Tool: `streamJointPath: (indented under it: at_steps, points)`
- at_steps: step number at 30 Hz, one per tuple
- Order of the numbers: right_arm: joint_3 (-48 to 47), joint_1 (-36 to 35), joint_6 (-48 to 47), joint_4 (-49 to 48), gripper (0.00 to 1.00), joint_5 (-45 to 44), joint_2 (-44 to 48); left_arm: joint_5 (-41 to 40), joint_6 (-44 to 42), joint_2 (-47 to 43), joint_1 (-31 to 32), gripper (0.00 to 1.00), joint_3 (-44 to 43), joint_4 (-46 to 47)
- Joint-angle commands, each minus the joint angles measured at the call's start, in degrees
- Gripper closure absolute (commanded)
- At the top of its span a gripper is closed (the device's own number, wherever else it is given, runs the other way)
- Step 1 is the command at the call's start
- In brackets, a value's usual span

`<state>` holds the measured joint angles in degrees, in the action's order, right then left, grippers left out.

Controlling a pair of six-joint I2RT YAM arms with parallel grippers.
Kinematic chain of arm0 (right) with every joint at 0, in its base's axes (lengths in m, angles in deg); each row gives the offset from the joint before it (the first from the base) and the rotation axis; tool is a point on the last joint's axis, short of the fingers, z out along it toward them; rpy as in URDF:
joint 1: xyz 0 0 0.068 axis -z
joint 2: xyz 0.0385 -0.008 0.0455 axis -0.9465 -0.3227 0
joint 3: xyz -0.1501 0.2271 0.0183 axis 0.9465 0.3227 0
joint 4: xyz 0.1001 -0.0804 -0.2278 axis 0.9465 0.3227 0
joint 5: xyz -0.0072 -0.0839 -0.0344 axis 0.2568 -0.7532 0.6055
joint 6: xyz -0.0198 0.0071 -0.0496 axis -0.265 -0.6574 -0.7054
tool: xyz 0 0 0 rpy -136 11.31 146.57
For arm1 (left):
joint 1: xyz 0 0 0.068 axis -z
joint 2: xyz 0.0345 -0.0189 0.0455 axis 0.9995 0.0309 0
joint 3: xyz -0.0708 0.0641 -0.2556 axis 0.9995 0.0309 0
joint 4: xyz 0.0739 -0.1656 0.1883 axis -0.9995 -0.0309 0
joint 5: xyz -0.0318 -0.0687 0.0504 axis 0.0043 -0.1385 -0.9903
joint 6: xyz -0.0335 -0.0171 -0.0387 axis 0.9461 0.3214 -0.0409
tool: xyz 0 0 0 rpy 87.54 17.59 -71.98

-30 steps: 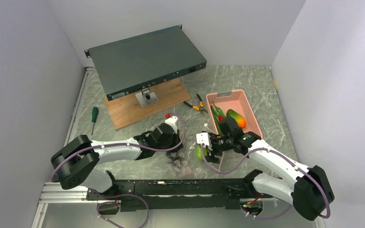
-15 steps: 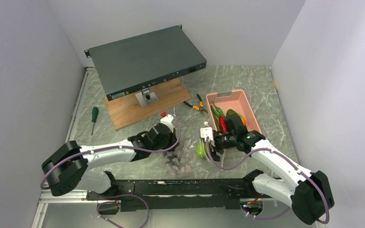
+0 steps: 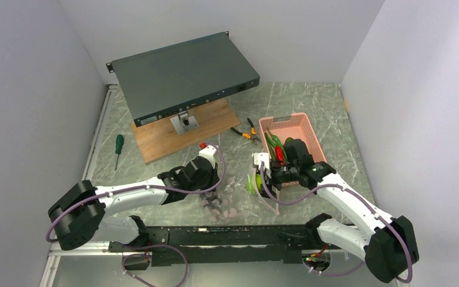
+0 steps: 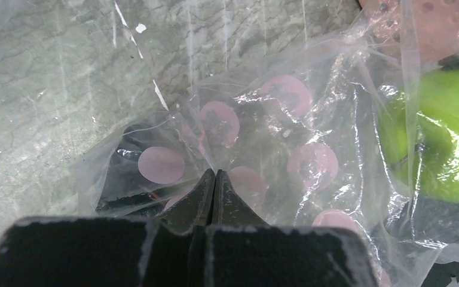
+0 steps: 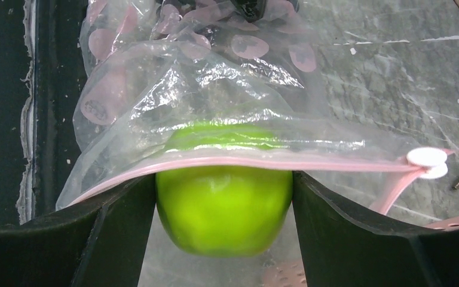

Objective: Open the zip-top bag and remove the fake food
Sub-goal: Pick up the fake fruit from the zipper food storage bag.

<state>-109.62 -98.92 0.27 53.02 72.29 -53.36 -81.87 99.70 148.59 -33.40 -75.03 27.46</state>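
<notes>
The zip-top bag (image 3: 222, 202), clear with pink dots, lies crumpled between the two arms. My left gripper (image 4: 214, 173) is shut on a fold of its plastic (image 4: 227, 119); dark pieces (image 4: 125, 158) show inside it. My right gripper (image 5: 224, 200) is shut on a green apple (image 5: 224, 191), gripped on both sides at the bag's pink zip edge (image 5: 334, 162). The upper part of the apple lies under the plastic. The white slider (image 5: 427, 158) sits at the right end of the zip. From above, the apple (image 3: 252, 181) is just left of the pink basket (image 3: 311, 134).
The basket holds green pods (image 3: 271, 142) and a red piece (image 3: 279, 153). Orange-handled pliers (image 3: 243, 133) lie left of it. A grey box (image 3: 182, 75) stands on a wooden board (image 3: 173, 131) at the back, with a green screwdriver (image 3: 118, 143) at the left. A black rail (image 3: 215, 233) runs along the near edge.
My right gripper has raised the apple slightly, drawing the bag's mouth with it. The left gripper kept its hold and shifted slightly left.
</notes>
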Motion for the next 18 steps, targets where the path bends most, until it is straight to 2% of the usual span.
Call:
streamJointPath:
  at_steps: [1,18]
  points:
    - [-3.0,1.0,1.1,0.7,0.86,2.4,0.7,-2.3,-2.5,-1.7,-0.2,1.00,-2.0,-2.3]
    - [-7.0,7.3,-8.6,11.9,0.88,8.4,4.5,-4.1,-3.8,-4.7,-0.2,1.00,-2.2,-4.9]
